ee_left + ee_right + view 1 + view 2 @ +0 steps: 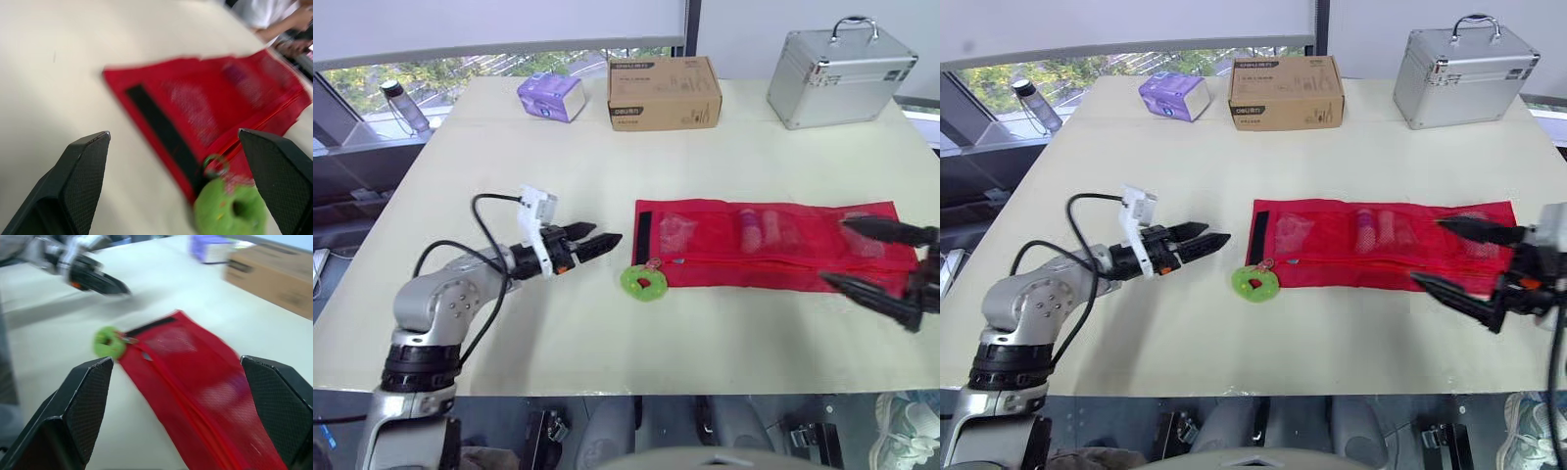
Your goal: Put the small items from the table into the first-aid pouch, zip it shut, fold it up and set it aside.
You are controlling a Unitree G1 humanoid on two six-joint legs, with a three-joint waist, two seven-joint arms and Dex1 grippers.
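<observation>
The red first-aid pouch lies flat on the table, its long axis running left to right between the 2 arms. Small items show through its mesh. The green ring pull sits at the pouch's left end, at the near corner, touching its edge. The left gripper, fingers apart and empty, points at that end from near the ring, so it looks the nearer arm for the pull. The right gripper, spread wide and empty, hovers at the pouch's right end, well apart from the ring.

Items inside pouch indistinct through mesh, box label too small to read
</observation>
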